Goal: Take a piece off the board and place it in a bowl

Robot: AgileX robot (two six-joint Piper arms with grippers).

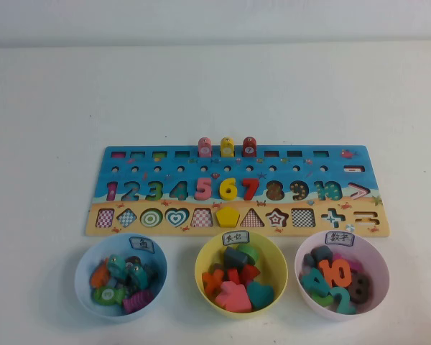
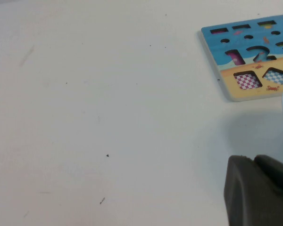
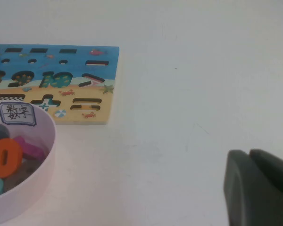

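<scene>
The light pink "5" piece (image 1: 203, 188) lies in its slot in the numeral row of the board (image 1: 237, 172), left of the yellow "6" (image 1: 228, 188) and the red "7" (image 1: 251, 188). The pale pink bowl (image 1: 300, 264) stands in front of the board's right end, holding several numerals; it also shows in the right wrist view (image 3: 47, 141). Neither arm shows in the high view. My left gripper (image 2: 253, 159) is shut and empty over bare table near the board's left end (image 2: 254, 92). My right gripper (image 3: 249, 153) is shut and empty over bare table right of the board (image 3: 108, 61).
A light blue bowl (image 1: 82, 277) and a yellow bowl (image 1: 201, 269), both holding several pieces, stand in front of the board. Three short pegs, pink (image 1: 205, 147), yellow (image 1: 228, 146) and red (image 1: 249, 146), stand on the board's far edge. White table surrounds everything.
</scene>
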